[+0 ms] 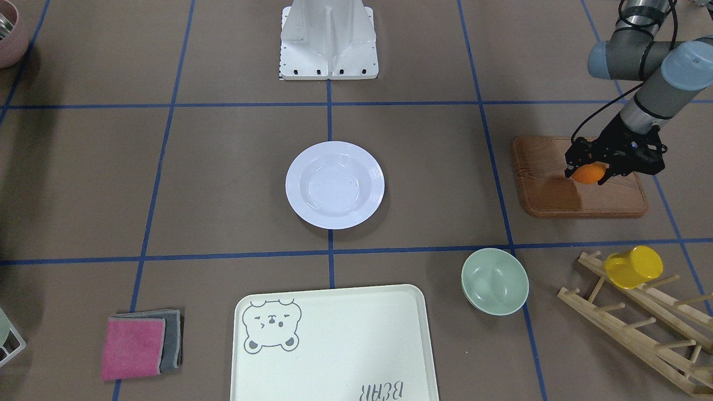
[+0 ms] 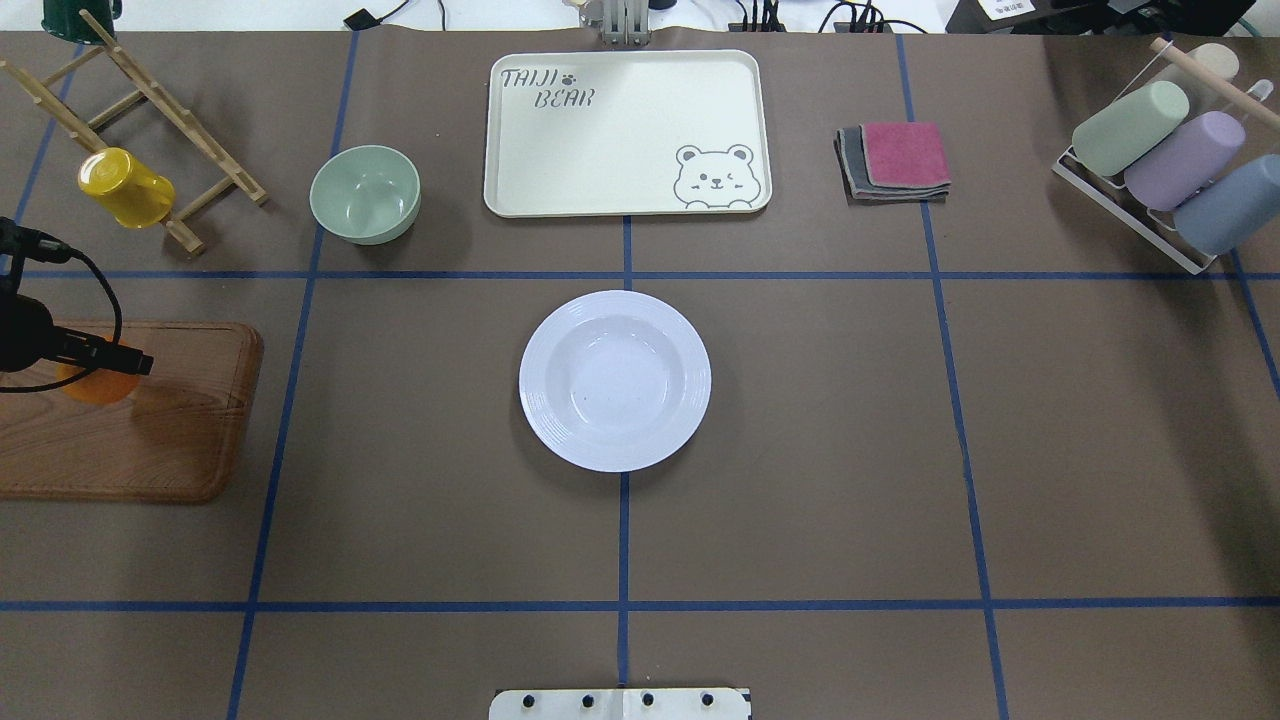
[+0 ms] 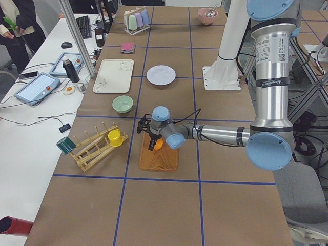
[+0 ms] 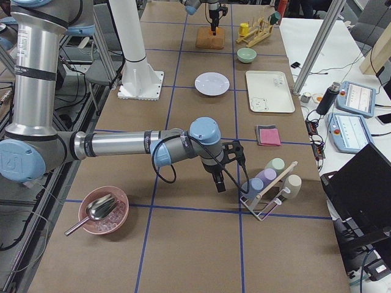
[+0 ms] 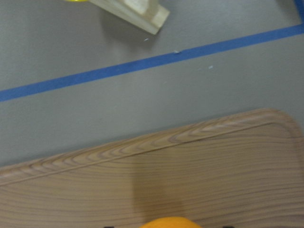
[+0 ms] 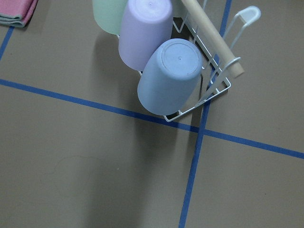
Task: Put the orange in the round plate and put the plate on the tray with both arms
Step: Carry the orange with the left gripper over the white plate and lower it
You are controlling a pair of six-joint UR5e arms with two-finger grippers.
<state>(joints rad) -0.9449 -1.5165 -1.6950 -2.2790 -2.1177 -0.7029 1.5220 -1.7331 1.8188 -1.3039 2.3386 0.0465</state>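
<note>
My left gripper [image 1: 589, 167] is shut on the orange [image 1: 588, 174] and holds it just above the brown wooden board [image 1: 562, 195] at the table's left end. In the left wrist view only the orange's top [image 5: 170, 222] shows at the bottom edge, with its shadow on the board. The white round plate [image 2: 614, 380] lies empty at the table's middle. Beyond it lies the cream bear tray [image 2: 620, 130], also empty. My right gripper [image 4: 219, 185] hangs high near the cup rack at the right end; I cannot tell whether it is open or shut.
A pale green bowl [image 1: 494, 280] stands between board and tray. A yellow cup [image 1: 633, 266] hangs on a wooden peg rack [image 1: 640, 323]. Folded pink and grey cloths [image 2: 895, 160] lie right of the tray. A wire rack of pastel cups [image 6: 161, 61] stands at the far right.
</note>
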